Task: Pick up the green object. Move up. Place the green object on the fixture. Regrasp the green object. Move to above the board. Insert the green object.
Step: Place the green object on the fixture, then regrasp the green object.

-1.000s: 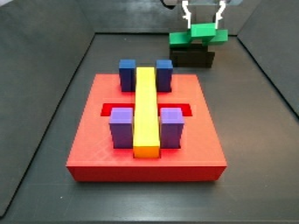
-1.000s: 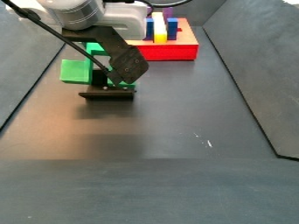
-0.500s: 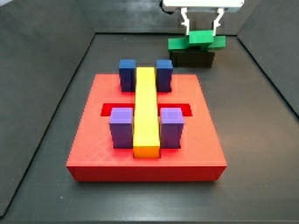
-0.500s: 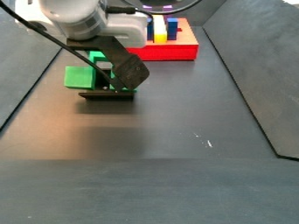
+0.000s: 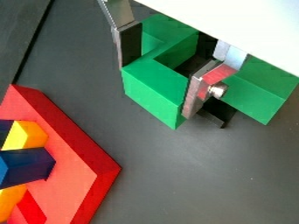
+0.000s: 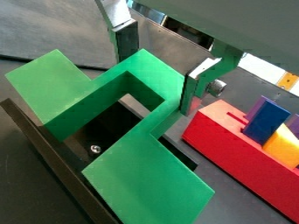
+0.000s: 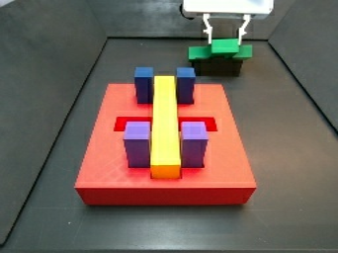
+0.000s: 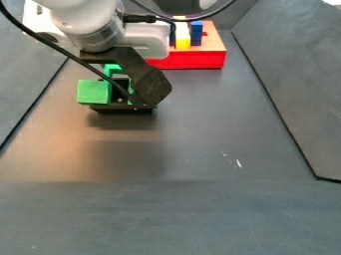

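Green U-shaped block (image 6: 122, 114) is sitting on the dark fixture (image 7: 218, 65) beyond the red board's (image 7: 165, 178) far edge, the gripper (image 5: 163, 70) straddling its crossbar, silver fingers (image 6: 201, 83) seemingly pinching it. Risk: releasing while it is resting unevenly could be tipping it off the fixture.

Green object (image 7: 219, 48) rests on fixture (image 7: 222, 65) (apparently level).

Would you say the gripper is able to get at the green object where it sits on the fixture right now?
Probably yes. The gripper is directly over the fixture, with its silver fingers already straddling the crossbar of the green object, and nothing else lies between them; the pads are already pressing on the crossbar.
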